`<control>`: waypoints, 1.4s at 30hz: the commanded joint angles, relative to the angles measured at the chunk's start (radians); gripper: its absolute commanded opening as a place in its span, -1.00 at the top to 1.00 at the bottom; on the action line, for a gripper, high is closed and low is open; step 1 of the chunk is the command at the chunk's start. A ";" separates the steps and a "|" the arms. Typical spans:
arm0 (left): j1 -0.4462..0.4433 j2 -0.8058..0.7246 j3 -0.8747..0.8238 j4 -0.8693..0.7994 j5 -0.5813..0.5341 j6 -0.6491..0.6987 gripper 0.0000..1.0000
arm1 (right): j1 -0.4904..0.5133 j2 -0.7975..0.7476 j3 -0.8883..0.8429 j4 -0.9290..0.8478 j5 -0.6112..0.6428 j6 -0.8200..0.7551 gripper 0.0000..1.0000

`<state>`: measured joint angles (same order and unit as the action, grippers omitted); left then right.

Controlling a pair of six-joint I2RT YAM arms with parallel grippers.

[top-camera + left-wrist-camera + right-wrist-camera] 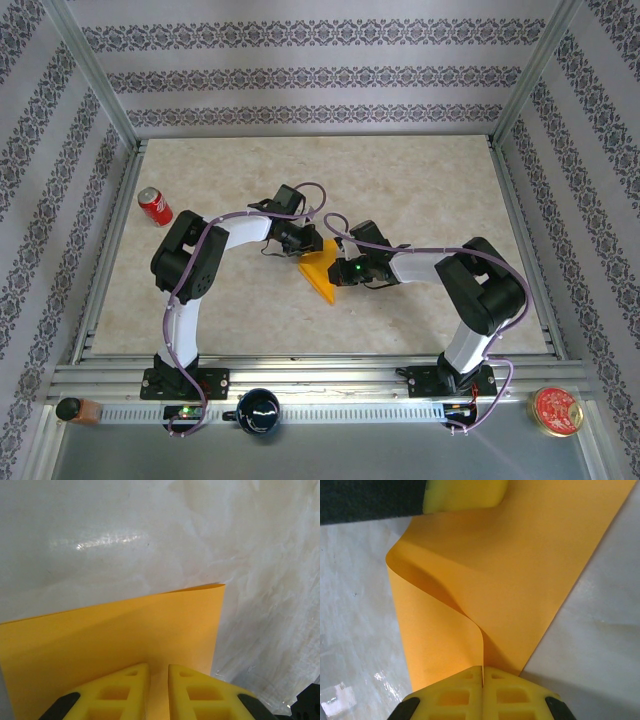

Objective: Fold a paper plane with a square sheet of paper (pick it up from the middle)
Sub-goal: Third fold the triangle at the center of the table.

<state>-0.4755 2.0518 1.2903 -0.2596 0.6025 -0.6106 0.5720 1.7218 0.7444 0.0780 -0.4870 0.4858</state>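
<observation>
We see 2 grippers meeting on the square sheet of paper (pixel 320 272) (pixel 125 635) (pixel 510 580) at mid-table (pixel 430 180).
Our right gripper (pixel 340 270) (pixel 482 672) is clamped tight on a raised fold of the sheet. Our left gripper (pixel 305 243) (pixel 159 667) sits just beyond, its 2 yellow fingers (pixel 130 690) a thin slit apart. They do not pinch the paper. The sheet bulges up between them.

L gripper (pixel 159 669) fingers nearly together over orange-yellow paper sheet (pixel 125 630); pale marbled table (pixel 150 540) beyond.
</observation>
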 commanded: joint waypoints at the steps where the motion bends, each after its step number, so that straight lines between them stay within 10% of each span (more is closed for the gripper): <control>1: 0.009 -0.029 -0.021 -0.015 -0.008 -0.010 0.61 | 0.002 0.018 0.016 -0.018 0.008 -0.023 1.00; 15: 0.020 -0.214 -0.088 0.031 -0.121 -0.069 0.32 | 0.003 0.033 0.019 -0.015 0.005 -0.019 1.00; 27: -0.009 -0.441 -0.487 0.497 -0.037 -0.428 0.77 | 0.003 0.020 0.023 -0.024 0.010 -0.021 1.00; 42: -0.084 -0.328 -0.432 0.392 -0.062 -0.399 0.78 | 0.003 0.019 0.023 -0.030 0.007 -0.026 1.00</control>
<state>-0.5438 1.7126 0.8265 0.1642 0.5453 -1.0183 0.5720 1.7309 0.7547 0.0780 -0.4866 0.4782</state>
